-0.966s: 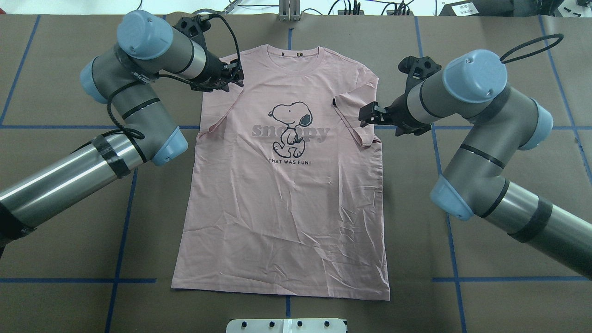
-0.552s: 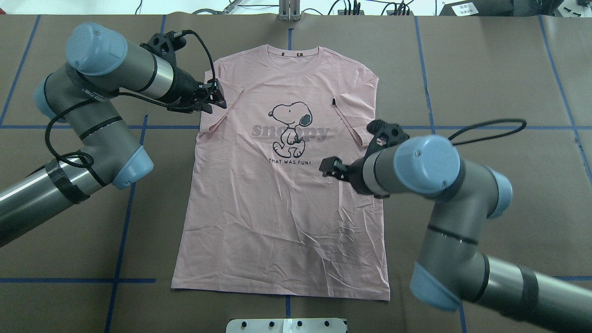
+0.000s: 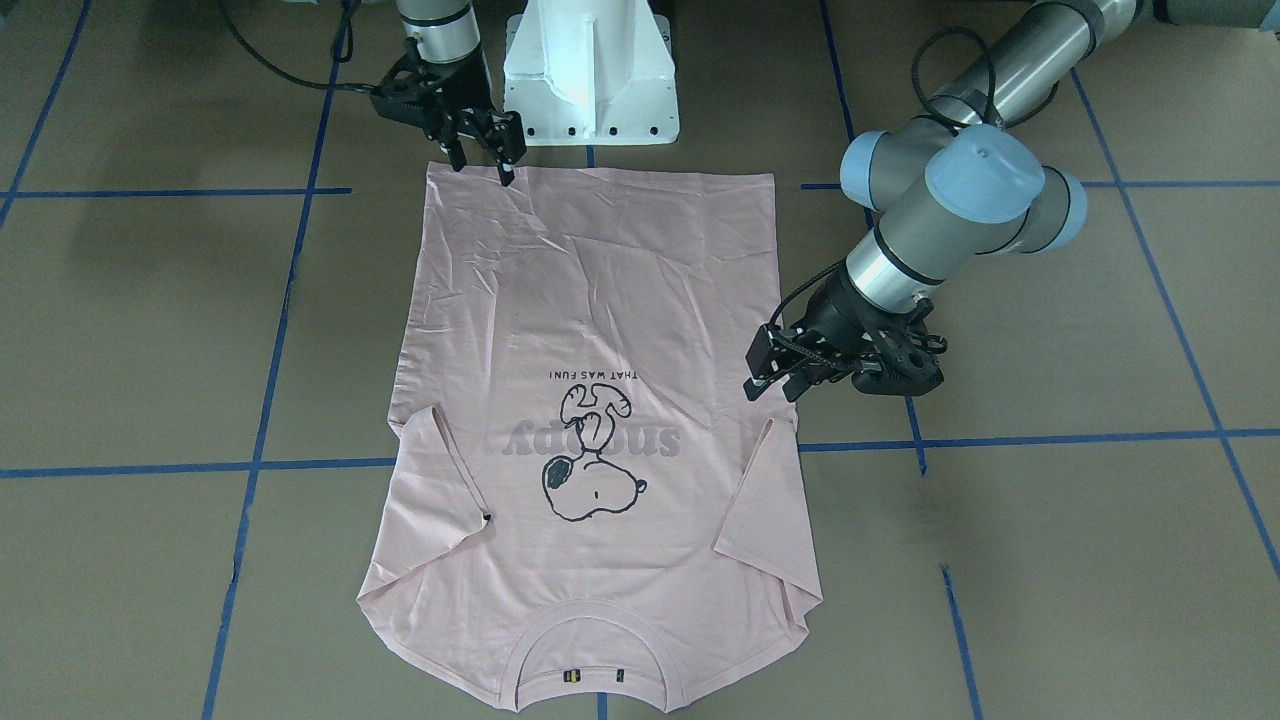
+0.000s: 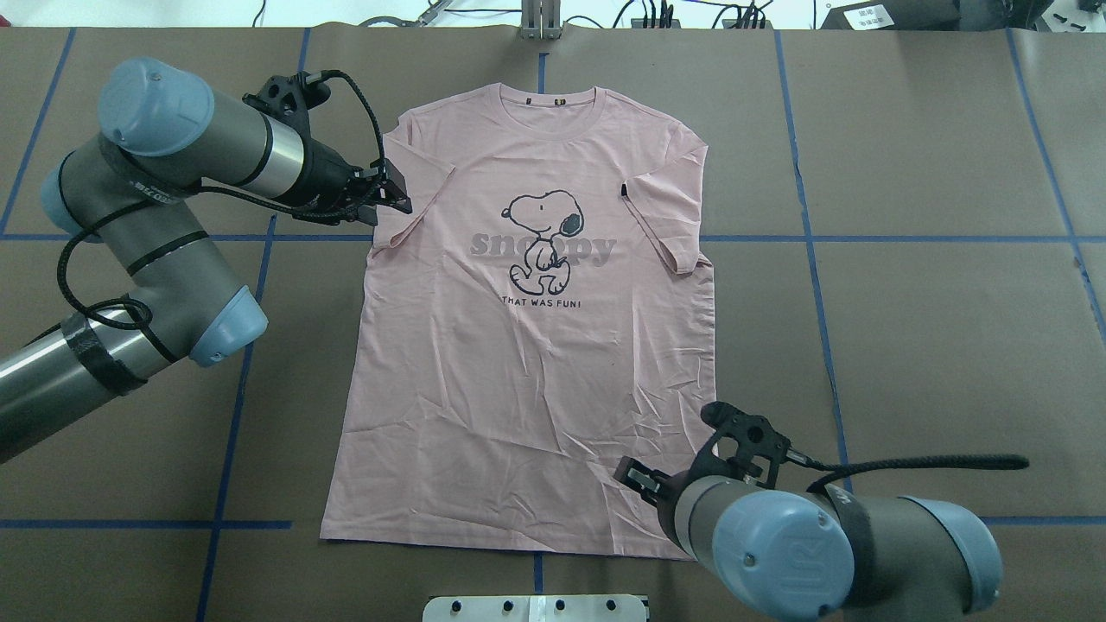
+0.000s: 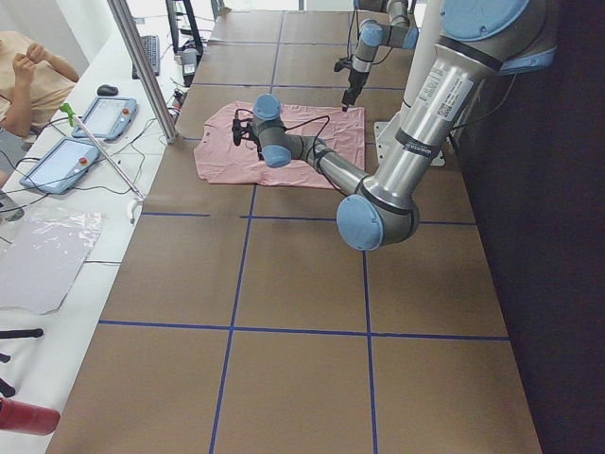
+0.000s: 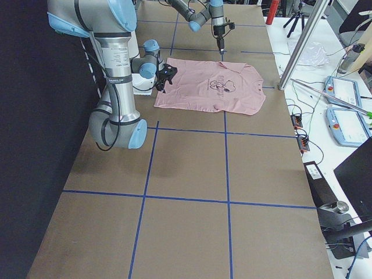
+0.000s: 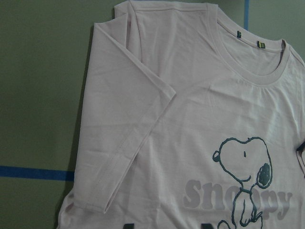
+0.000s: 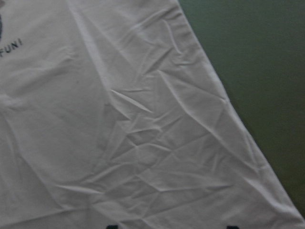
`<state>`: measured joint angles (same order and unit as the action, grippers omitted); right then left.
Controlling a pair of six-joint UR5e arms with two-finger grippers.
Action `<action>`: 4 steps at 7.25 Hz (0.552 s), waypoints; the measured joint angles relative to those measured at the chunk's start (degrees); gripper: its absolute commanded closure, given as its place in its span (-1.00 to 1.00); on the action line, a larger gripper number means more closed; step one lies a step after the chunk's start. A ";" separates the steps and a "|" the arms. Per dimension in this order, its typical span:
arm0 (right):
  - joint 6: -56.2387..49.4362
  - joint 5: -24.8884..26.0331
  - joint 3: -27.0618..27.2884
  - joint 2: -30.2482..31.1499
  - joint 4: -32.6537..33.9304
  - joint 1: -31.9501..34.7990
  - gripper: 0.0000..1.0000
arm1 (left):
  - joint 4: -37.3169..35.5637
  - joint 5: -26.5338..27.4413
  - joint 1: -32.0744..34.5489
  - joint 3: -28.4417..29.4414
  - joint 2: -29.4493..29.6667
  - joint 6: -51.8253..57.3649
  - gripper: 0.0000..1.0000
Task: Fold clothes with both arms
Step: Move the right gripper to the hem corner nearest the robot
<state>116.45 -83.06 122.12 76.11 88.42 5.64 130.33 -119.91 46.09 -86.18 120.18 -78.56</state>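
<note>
Hovering over the hem corner nearest the robot, right gripper [image 4: 635, 477] with jaws spread wide, pink Snoopy T-shirt [image 4: 518, 371] lying flat, print up, on the brown table [image 4: 933, 302] — left gripper [image 4: 396, 195] farther out at its sleeve edge, fingers likewise apart.

Overhead view: high behind base [image 4: 536, 607], facing forward and down; whole shirt [image 4: 527, 363] centre frame, collar [image 4: 549, 112] at top. Front view: across table [image 3: 1050, 560], steep down, base at top, collar at bottom; same whole shirt, flipped. Side views: far off at table ends, shirt small in upper frame. Left wrist view: close on sleeve [image 7: 124, 143], collar. Right wrist view: close on creased lower shirt.
</note>
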 measured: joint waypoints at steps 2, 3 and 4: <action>3.31 1.42 0.91 5.10 0.30 -3.00 -0.62 | 0.01 0.05 -0.06 -0.13 0.11 -0.10 -0.69; 4.42 1.68 0.41 5.86 0.25 -3.86 -0.62 | -0.03 0.08 -0.09 -0.13 0.15 -0.15 -0.69; 5.03 1.72 -0.51 5.85 0.16 -4.45 -0.62 | -0.06 0.13 -0.10 -0.13 0.15 -0.18 -0.68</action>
<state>121.48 -81.34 121.60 81.96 88.57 1.19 130.27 -119.78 45.98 -86.31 120.33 -78.74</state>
